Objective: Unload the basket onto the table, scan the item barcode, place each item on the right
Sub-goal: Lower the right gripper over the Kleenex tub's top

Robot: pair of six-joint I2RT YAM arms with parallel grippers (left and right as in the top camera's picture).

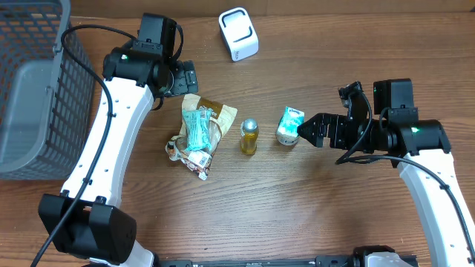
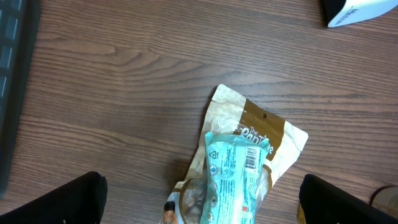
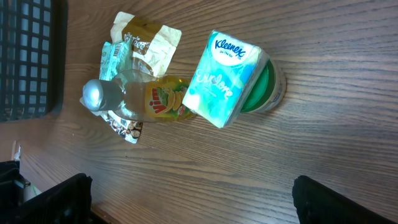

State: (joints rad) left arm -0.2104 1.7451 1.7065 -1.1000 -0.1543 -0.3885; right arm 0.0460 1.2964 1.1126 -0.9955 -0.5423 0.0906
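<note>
While both grippers hang above the wooden table (image 1: 334, 215), neither one holds anything. The left gripper (image 2: 200, 186) has its two fingers spread wide, one at each lower corner of its wrist view. Between them, just ahead of the hand, lies one teal packet (image 2: 233, 168) with a printed barcode facing up. That packet rests on top of one brown-and-cream pouch (image 2: 261, 121), which reaches a little farther ahead of the fingers. The pouch's other end pokes out from under the packet on the near side.

Far ahead and to the right of this hand stands one white scanner (image 1: 238, 33), well apart from the pile. One grey mesh basket (image 1: 33, 89) sits off to the hand's left.

The right gripper (image 3: 189, 186) is likewise spread wide. Ahead of its fingers, and not touched by them, lies one Kleenex tissue pack (image 3: 225, 78), leaning on one green tub (image 3: 267, 87). To the left of the pack in this hand's view lies one small clear bottle (image 3: 134, 96) with a silver cap and a yellow label, a little apart from the pack. Beyond it is the same pouch pile.
</note>
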